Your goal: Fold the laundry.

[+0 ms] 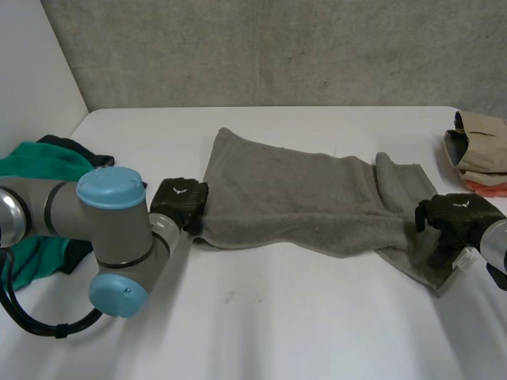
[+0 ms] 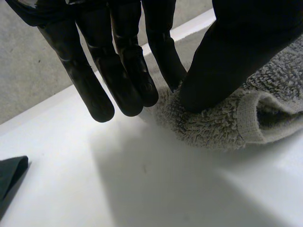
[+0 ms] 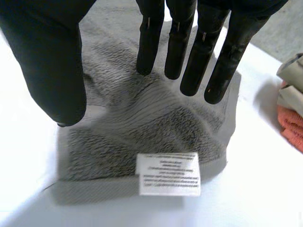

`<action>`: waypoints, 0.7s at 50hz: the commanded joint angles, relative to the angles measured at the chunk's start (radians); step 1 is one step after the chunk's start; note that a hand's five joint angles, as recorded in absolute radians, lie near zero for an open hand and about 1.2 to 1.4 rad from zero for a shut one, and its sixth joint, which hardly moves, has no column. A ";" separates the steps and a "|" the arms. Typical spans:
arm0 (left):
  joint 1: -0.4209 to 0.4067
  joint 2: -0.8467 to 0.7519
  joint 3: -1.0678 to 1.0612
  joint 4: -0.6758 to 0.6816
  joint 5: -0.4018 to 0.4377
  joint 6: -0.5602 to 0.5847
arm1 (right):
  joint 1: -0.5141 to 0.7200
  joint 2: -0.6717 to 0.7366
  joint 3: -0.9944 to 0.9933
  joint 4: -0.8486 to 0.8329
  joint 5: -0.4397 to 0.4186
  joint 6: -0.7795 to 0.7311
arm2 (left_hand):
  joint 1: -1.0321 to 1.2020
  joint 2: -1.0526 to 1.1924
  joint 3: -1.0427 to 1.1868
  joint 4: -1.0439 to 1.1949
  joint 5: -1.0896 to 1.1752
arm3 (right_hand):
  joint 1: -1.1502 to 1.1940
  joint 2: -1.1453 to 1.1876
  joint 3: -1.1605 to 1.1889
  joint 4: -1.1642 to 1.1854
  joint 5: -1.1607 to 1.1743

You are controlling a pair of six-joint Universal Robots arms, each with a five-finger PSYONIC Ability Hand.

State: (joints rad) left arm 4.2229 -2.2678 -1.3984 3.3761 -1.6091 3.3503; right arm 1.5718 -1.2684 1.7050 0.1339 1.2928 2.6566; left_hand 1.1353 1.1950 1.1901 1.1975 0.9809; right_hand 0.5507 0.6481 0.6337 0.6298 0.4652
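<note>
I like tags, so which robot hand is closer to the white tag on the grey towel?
Right. The right hand hangs over the towel end bearing the white tag, which lies just past its fingertips. The left hand pinches the opposite end.

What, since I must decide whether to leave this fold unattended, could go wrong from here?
The left hand seems to pinch a corner of the grey towel shallowly against its thumb; it may slip out on lifting.
The right hand is open, with straight fingers over the end with the label, gripping nothing; lifting now could drag the towel lopsided.
The folded clothes lie near the right hand; a sweep might knock them.
</note>
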 commanded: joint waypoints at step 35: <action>-0.004 0.100 -0.005 -0.003 0.008 -0.012 | -0.022 0.121 0.096 -0.231 -0.093 -0.139 | 0.261 0.201 0.206 0.199 0.241 | 0.213 0.115 0.129 0.133 0.123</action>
State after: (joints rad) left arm 4.2162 -2.1676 -1.4041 3.3732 -1.6018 3.3364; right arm 1.5528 -1.1635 1.8320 -0.0907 1.1980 2.5157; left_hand 1.1353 1.1968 1.1918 1.1985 0.9809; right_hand 0.5268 0.6218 0.6190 0.6158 0.4231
